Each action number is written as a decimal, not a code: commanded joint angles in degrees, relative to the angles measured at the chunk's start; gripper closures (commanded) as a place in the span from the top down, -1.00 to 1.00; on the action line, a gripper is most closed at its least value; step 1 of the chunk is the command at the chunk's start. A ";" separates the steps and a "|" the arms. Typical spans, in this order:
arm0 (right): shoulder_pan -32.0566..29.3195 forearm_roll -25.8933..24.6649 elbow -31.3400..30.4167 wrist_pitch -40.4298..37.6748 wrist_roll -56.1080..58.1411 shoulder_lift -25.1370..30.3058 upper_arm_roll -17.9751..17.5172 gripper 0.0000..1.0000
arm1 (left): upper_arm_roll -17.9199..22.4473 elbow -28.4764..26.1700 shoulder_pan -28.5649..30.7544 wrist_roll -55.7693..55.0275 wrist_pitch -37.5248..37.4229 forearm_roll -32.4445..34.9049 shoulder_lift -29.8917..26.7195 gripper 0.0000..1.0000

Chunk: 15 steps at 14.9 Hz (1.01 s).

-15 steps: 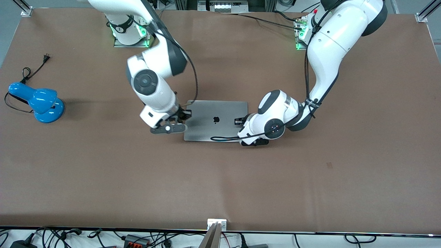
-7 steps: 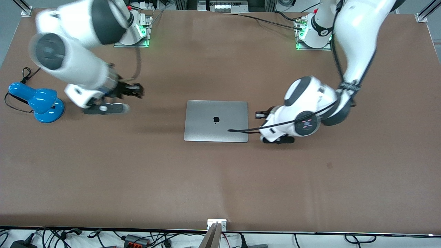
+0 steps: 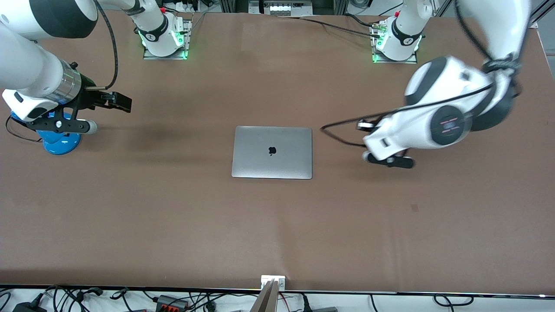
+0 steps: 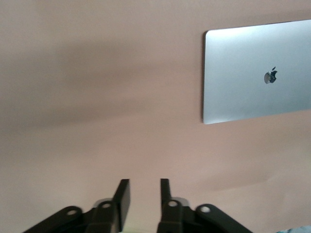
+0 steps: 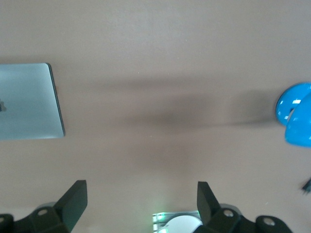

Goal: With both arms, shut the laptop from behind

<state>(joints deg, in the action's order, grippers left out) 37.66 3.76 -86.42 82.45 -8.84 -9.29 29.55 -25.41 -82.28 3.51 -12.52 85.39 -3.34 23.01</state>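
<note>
The laptop (image 3: 272, 151) lies shut and flat in the middle of the brown table, its grey lid with the black apple logo facing up. It also shows in the left wrist view (image 4: 257, 77) and at the edge of the right wrist view (image 5: 29, 102). My right gripper (image 3: 123, 102) (image 5: 141, 196) is wide open and empty, up over the table toward the right arm's end, well away from the laptop. My left gripper (image 3: 362, 126) (image 4: 143, 187) is empty with its fingers a narrow gap apart, up over the table toward the left arm's end.
A blue desk lamp (image 3: 58, 145) (image 5: 296, 114) with a black cord sits near the right arm's end, partly under the right hand. The arm bases (image 3: 164, 39) (image 3: 396, 41) stand at the table's edge farthest from the camera, with green lights.
Both grippers have left the laptop's sides and risen: the right one swung over toward the lamp, the left one toward its own end. The laptop has not moved.
</note>
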 commanded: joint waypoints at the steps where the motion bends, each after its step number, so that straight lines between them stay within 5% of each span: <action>1: -0.57 -0.68 5.44 -0.98 6.19 -3.53 -0.02 1.00 | 0.10 -1.04 4.04 6.45 -1.89 1.15 -6.47 1.00; 3: -3.98 -0.42 9.15 -0.89 6.29 -5.04 -0.72 1.00 | 0.10 -0.60 6.67 6.36 -4.51 2.80 -8.24 1.00; 7: -18.19 -0.77 9.87 -1.50 7.96 -2.50 -16.06 1.00 | -0.07 7.05 9.06 5.75 -11.10 10.37 -7.80 1.00; 15: -45.73 -1.56 -3.83 -2.92 7.96 7.09 -38.59 1.00 | -4.82 6.35 8.88 3.03 -14.45 16.09 -10.16 1.00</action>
<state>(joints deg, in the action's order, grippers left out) -2.20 3.23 -84.79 77.69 -1.50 -6.37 -3.17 -28.65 -76.58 11.97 -8.79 73.32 11.26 14.53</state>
